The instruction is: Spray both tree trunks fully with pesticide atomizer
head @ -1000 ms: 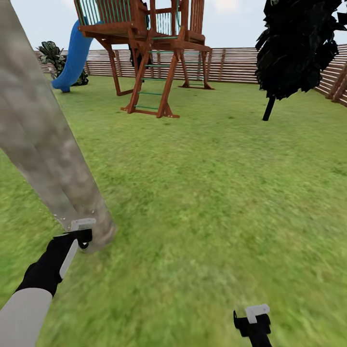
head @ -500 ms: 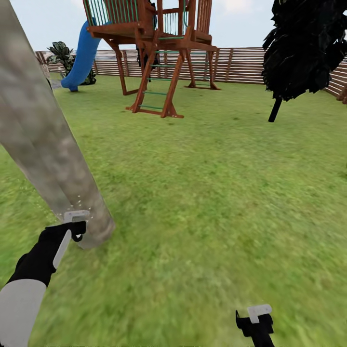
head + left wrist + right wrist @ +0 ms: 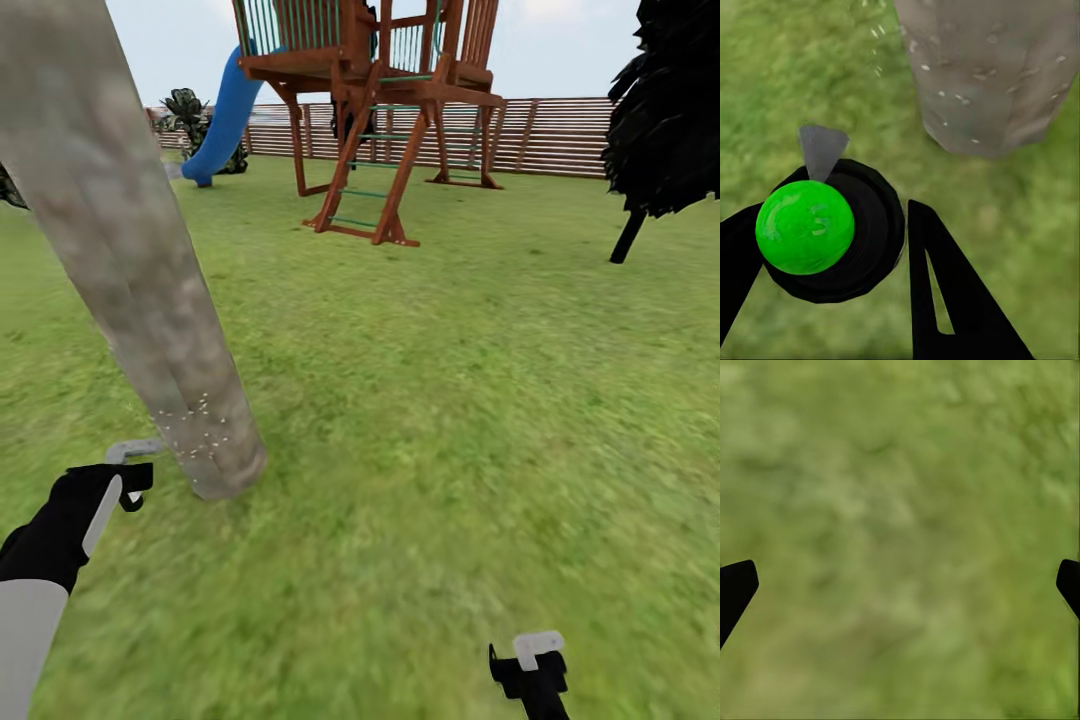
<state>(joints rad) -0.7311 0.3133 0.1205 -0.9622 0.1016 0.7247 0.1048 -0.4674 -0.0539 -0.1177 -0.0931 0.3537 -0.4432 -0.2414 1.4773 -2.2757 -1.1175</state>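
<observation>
A thick trunk of mottled grey-brown bark leans across the left of the head view and meets the grass at its base. Tiny white pesticide specks dot the bark just above the ground. They also show on the trunk in the left wrist view. My left gripper hovers low, just left of the trunk's base and apart from it. It is shut on the atomizer, a black round body with a bright green cap and a grey nozzle. My right gripper hangs open over bare grass.
A wooden play tower with a blue slide stands at the back of the lawn. A small dark-leaved tree is at the right. The brown slat fence and a bush close the far side.
The camera has turned left, so the whole scene sits further right. More white specks now show on the trunk's base. My left gripper sits a little lower and left of the trunk.
</observation>
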